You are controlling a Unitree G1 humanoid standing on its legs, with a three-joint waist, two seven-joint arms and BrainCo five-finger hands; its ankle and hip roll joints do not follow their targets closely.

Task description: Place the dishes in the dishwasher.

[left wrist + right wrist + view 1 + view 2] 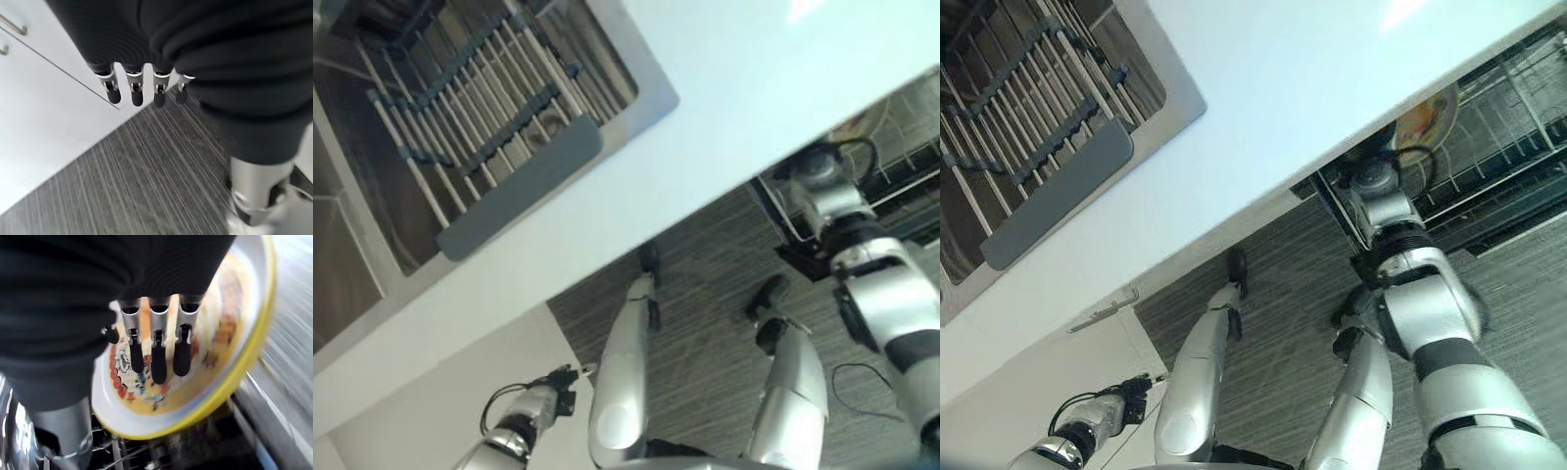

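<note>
A plate point(230, 352) with a yellow rim and a colourful printed face rests tilted in the wire dishwasher rack point(1518, 127). My right hand point(156, 357) is open over it, fingers laid across its face, thumb out of sight. In the right eye view the plate point(1425, 116) peeks out just under the counter edge, where my right arm reaches in. Low by the white cabinet hangs my left hand point(553, 387), its fingers point(136, 93) relaxed and holding nothing.
A white countertop point(754, 78) runs across above the dishwasher. A steel sink point(641, 73) at the far left holds a slatted drying rack point(480, 117). White cabinet doors with a bar handle point(1102, 311) stand beside grey striped floor point(146, 171).
</note>
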